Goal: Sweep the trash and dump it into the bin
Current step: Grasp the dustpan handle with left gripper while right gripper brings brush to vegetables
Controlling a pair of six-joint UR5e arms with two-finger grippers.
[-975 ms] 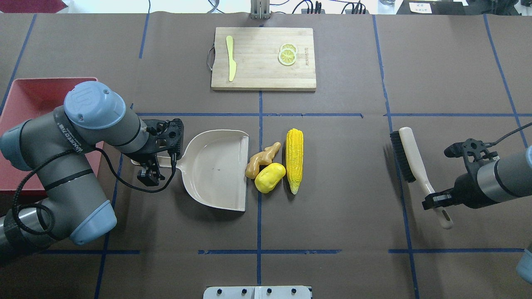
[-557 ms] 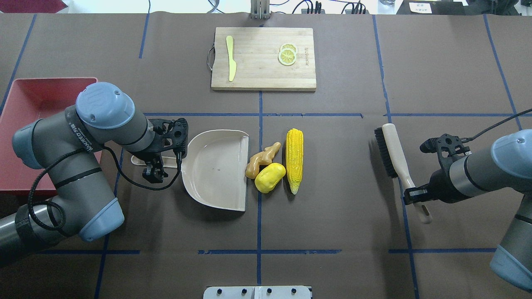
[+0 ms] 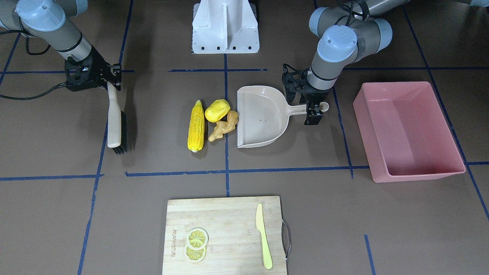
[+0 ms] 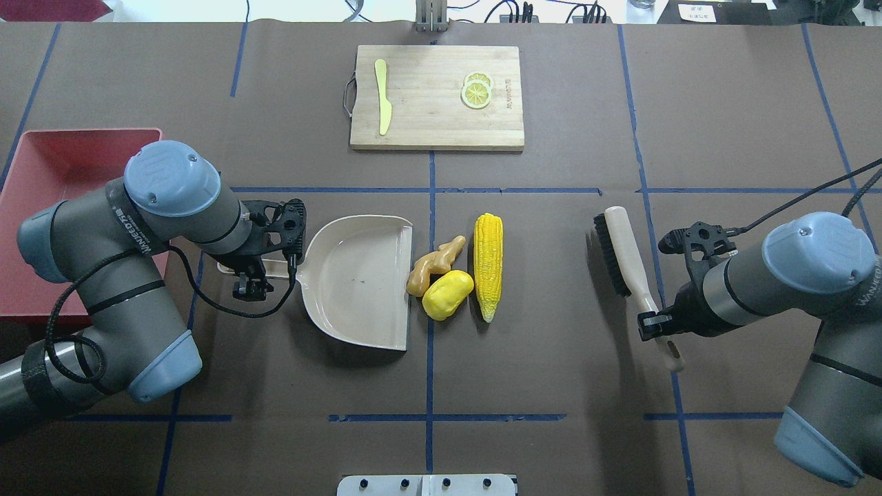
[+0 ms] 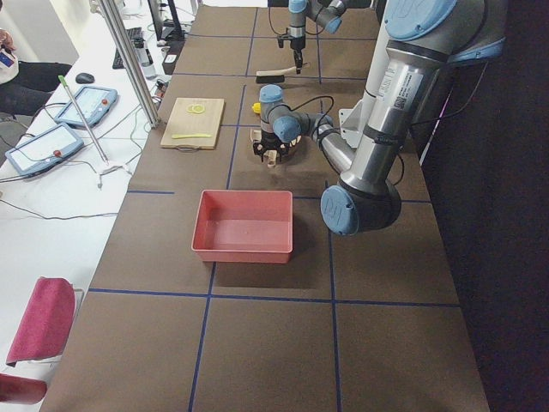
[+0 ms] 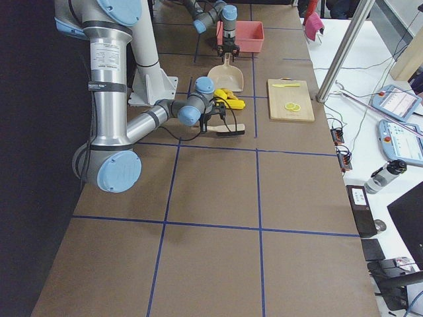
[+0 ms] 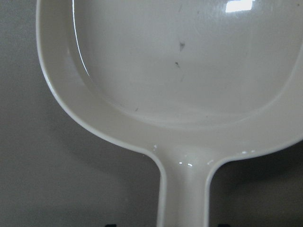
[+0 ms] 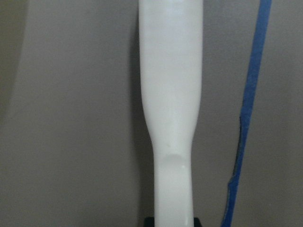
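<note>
The yellow corn cob [image 4: 488,265], the yellow potato-like lump [image 4: 448,295] and the tan ginger root [image 4: 434,265] lie together just off the open edge of the beige dustpan [image 4: 358,275]. My left gripper [image 4: 249,277] straddles the dustpan's handle [image 7: 182,194], jaws open on either side of it. My right gripper [image 4: 654,325] is shut on the handle [image 8: 170,94] of a beige brush [image 4: 623,251], right of the corn. The pink bin [image 4: 41,158] is at the far left, partly behind my left arm.
A wooden cutting board [image 4: 434,103] at the far middle holds a yellow-green knife [image 4: 382,96] and lemon slices [image 4: 477,91]. In the front-facing view the bin [image 3: 416,173] sits right of the dustpan [image 3: 259,118]. The robot base [image 3: 225,26] is behind.
My right gripper has carried the brush leftward toward the trash. My left gripper has shifted slightly at the dustpan handle. The trash has not moved.
</note>
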